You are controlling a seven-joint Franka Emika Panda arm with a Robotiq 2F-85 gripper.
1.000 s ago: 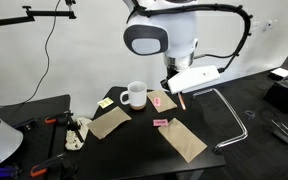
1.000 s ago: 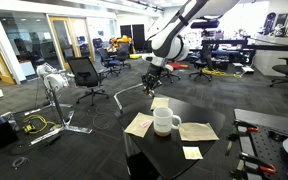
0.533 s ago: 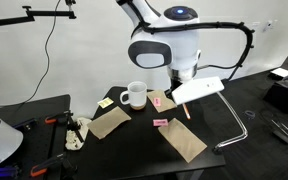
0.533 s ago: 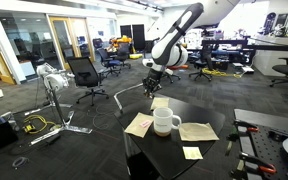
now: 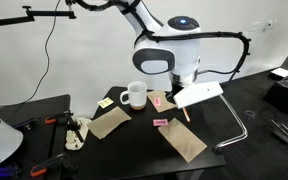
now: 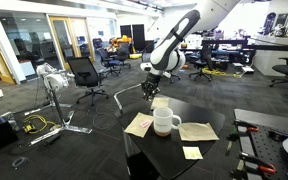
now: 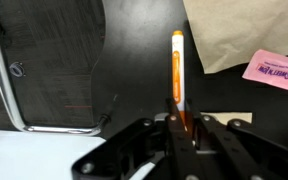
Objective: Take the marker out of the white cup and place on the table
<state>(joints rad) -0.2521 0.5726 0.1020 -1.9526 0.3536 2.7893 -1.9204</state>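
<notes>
My gripper is shut on the orange marker, which sticks out straight ahead of the jaws above the black table. In an exterior view the marker hangs from the gripper near the table's far-right edge, tip pointing down. The white cup stands on the table to the left of the gripper and holds nothing I can see. It also shows in an exterior view, in front of the gripper.
Brown paper pieces lie on the table, with pink sweetener packets and yellow pieces. A metal chair frame stands beside the table edge. Tools lie on a side bench.
The arm has swung and lowered slightly toward the table's edge with the marker still held. The cup and papers have not moved.
</notes>
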